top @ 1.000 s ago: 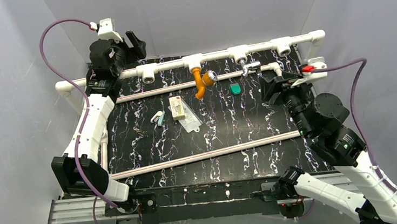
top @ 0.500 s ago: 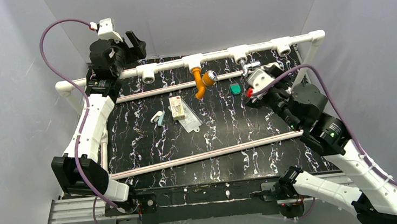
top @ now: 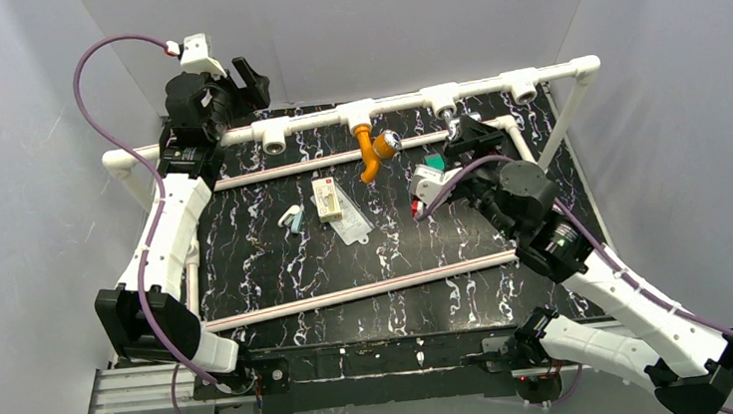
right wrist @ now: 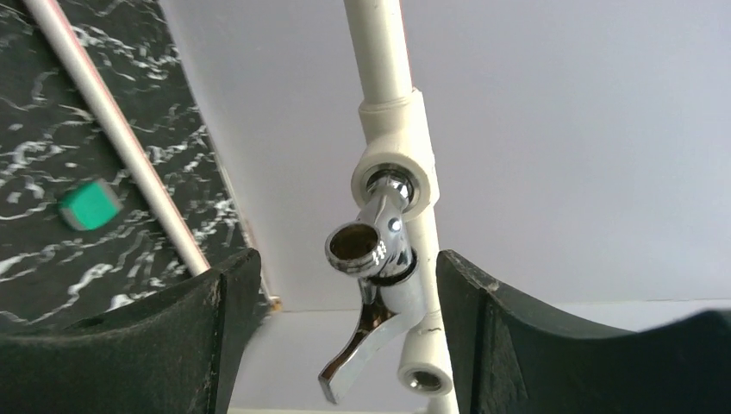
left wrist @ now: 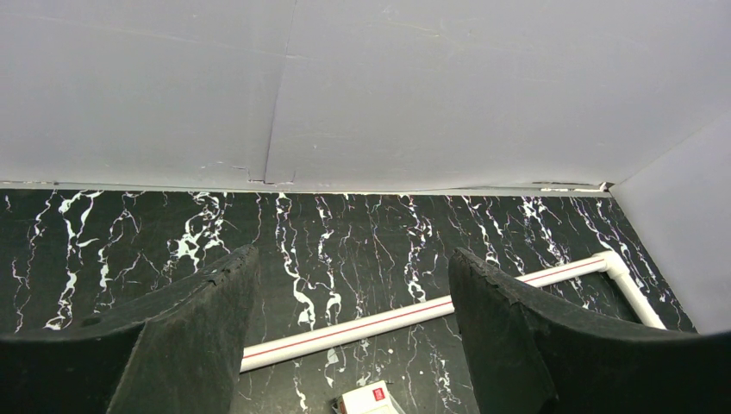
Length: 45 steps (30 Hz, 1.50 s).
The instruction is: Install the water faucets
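The orange plastic faucet (top: pixel 374 153) hangs from a tee socket of the white pipe (top: pixel 404 104) at the back. The chrome faucet (right wrist: pixel 379 259) sits with its threaded end in the neighbouring tee socket (right wrist: pixel 396 172), lever pointing down in the right wrist view. My right gripper (right wrist: pixel 349 285) is open, one finger on each side of the chrome faucet without touching it; in the top view it (top: pixel 464 130) hides most of that faucet. My left gripper (top: pixel 246 77) is open and empty, raised at the back left above the pipe; it also shows in the left wrist view (left wrist: pixel 353 293).
A small green block (right wrist: pixel 89 204) lies on the black marble board left of the right gripper. A small box (top: pixel 327 198), a clear bag (top: pixel 352 226) and a small white-teal part (top: pixel 291 218) lie mid-board. Thin white pipes (top: pixel 370 287) cross the board.
My right arm has swung left and forward from the board's right edge to the chrome faucet, its wrist turning over. The left arm has not moved.
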{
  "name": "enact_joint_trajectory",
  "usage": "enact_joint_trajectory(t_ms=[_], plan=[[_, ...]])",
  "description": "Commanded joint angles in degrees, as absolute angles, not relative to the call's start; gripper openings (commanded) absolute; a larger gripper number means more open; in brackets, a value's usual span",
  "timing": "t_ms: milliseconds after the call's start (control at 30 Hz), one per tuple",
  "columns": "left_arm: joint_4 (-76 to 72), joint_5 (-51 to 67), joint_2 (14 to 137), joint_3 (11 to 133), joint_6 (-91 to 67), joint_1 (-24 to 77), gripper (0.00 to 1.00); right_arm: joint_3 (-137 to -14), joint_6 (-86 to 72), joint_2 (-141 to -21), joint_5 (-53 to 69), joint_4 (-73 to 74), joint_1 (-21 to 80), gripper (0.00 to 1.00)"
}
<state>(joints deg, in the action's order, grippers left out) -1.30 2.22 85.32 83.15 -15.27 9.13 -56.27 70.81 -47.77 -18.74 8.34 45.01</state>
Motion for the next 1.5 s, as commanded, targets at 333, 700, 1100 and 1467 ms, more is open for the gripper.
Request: enact_joint_trajectory(t_ms=[333,700,1100,1467], plan=[[13.92,2.12,92.90,76.61,-15.21,8.53,0.78,-51.17,93.50,-52.49,-26.04,-16.87,45.09,0.67],[13.95,1.98,92.95,76.60,-15.21,8.53,0.78,-49.00,92.65,-53.94,-29.16,-19.62,45.09,0.40],[13.91,1.93,92.82,76.61,-15.21,8.52,0.78,-49.23,72.45,-53.16,-30.27,-18.09,45.09,0.01],[14.04,1.80,92.71,76.59,-15.12,8.53,0.78,-53.67,34.54,-53.34,-27.59,-14.09,45.09,0.01]])
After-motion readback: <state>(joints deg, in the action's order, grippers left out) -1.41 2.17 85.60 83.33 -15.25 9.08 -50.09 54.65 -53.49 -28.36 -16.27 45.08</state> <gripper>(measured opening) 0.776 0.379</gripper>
